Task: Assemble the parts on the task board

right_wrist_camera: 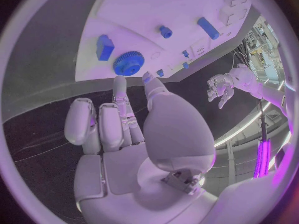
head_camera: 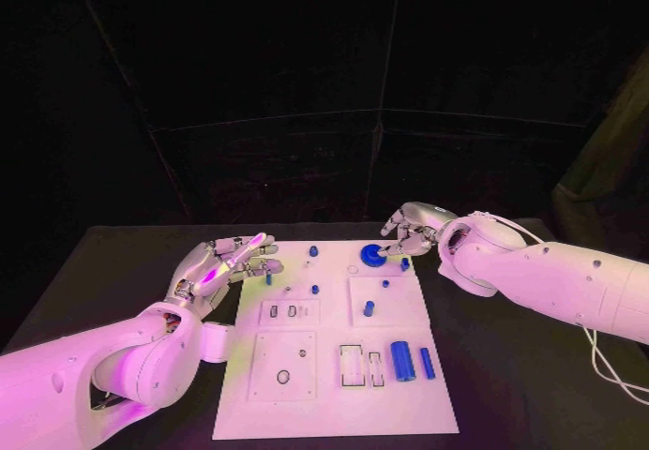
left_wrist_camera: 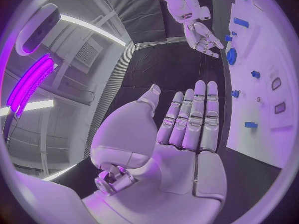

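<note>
The left hand (head_camera: 223, 265) hovers just off the task board's (head_camera: 331, 394) left edge, near its far corner, with its fingers (left_wrist_camera: 194, 117) stretched out straight and lying side by side, the thumb set apart; it holds nothing. On the task board, close to that hand, a small blue part (head_camera: 268, 278) stands at the left rim. Further in, a little blue peg (head_camera: 312, 251) sits at the board's far edge, and another small blue piece (head_camera: 315, 290) lies just nearer. A round blue gear (head_camera: 370, 254) rests at the far edge, right of the peg. A short blue part (head_camera: 368, 307) stands toward the middle of the board. Near the board's right rim, toward its near end, a large blue cylinder (head_camera: 403, 361) lies next to a slimmer blue bar (head_camera: 426, 363). The right hand (head_camera: 411, 231) hangs above the board's far right corner, just beside the gear; its fingers (right_wrist_camera: 98, 127) are loosely bent and apart, gripping nothing, and the gear (right_wrist_camera: 128, 63) lies beyond their tips, untouched.
</note>
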`<state>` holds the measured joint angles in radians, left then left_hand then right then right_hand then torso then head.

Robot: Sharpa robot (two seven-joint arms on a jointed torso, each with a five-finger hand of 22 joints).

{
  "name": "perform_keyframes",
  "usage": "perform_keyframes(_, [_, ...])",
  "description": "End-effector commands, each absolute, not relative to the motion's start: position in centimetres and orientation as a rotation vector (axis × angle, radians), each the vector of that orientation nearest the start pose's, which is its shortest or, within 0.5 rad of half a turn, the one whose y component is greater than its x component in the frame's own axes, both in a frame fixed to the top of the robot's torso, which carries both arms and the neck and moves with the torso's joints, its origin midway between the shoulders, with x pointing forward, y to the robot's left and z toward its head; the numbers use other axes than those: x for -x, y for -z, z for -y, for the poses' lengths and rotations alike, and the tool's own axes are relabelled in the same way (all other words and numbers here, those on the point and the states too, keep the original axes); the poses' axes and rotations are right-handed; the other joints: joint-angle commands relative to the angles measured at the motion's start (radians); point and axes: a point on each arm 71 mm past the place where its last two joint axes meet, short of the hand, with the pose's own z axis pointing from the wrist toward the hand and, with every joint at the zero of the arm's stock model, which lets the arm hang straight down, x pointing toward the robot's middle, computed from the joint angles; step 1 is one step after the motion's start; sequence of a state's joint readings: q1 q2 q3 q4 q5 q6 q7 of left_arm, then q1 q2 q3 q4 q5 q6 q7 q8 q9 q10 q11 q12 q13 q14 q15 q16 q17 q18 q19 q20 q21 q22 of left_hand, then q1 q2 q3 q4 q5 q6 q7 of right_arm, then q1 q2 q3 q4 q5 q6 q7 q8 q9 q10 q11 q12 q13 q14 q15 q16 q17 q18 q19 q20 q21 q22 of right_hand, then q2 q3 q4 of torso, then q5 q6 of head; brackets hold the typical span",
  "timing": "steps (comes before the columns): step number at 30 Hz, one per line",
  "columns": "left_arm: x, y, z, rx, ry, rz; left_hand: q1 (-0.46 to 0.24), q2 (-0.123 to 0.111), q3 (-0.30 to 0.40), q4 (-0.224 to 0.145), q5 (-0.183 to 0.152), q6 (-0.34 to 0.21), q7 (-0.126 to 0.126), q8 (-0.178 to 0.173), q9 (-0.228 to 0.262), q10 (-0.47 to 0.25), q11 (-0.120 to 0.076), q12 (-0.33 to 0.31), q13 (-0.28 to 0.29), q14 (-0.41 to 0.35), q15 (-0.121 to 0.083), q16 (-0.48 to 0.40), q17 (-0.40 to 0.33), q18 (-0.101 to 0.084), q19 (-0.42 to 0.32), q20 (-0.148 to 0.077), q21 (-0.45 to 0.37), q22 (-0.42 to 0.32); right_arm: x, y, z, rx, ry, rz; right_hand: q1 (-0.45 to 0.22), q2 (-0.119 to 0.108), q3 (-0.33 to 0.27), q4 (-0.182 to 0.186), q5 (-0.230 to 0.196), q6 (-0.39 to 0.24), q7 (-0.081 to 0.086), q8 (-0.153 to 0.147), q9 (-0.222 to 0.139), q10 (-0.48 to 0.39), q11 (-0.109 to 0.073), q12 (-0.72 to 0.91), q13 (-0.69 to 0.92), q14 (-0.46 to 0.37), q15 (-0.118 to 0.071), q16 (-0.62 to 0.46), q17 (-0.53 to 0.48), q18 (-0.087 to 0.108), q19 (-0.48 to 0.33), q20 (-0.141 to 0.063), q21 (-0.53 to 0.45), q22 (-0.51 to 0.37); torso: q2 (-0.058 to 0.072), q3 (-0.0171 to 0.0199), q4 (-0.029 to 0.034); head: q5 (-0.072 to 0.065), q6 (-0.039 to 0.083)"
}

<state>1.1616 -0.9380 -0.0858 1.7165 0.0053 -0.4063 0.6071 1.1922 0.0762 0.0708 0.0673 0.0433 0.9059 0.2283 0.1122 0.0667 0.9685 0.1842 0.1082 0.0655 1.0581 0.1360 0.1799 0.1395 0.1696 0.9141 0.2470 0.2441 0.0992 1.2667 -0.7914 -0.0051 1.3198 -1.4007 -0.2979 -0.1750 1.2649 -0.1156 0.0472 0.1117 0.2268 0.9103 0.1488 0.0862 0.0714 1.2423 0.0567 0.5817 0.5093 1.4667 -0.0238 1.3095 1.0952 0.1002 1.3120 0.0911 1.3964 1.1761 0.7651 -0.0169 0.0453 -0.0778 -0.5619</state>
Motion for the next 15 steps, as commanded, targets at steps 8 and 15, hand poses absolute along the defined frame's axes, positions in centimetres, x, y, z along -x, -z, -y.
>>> perform_keyframes(8, [-44.1, 18.3, -20.4, 1.045, 1.646, -1.291, 0.008, 0.005, 0.0, -0.006, 0.004, 0.002, 0.01, -0.004, -0.001, -0.004, 0.004, -0.004, -0.001, 0.001, 0.004, -0.006, 0.002, 0.013, 0.006, 0.001, -0.006, -0.001, -54.7, 16.2, 23.7, -0.039, -0.435, -1.745, 0.067, 0.014, -0.058, 0.05, -0.001, -0.02, 0.005, 0.012, 0.0, -0.046, 0.006, 0.077, 0.112, 0.034, 0.01, 0.029, 0.038, -0.02, 0.008, 0.006, 0.01, 0.014, 0.002, -0.0013, 0.0031, -0.002, -0.009])
perform_keyframes(15, [-44.1, 18.3, -20.4, 1.045, 1.647, -1.293, 0.008, 0.005, 0.0, -0.006, 0.004, 0.002, 0.01, -0.004, -0.001, -0.004, 0.004, -0.004, -0.001, 0.001, 0.004, -0.006, 0.002, 0.013, 0.006, 0.001, -0.006, -0.001, -55.0, 16.3, 22.6, -0.014, -0.439, -1.744, 0.103, 0.031, -0.071, 0.053, 0.001, -0.019, 0.003, 0.023, 0.001, 0.0, 0.005, 0.248, 0.296, 0.047, 0.01, 0.084, 0.128, -0.025, 0.022, 0.007, 0.021, 0.037, 0.002, -0.0017, 0.0018, 0.0, -0.014])
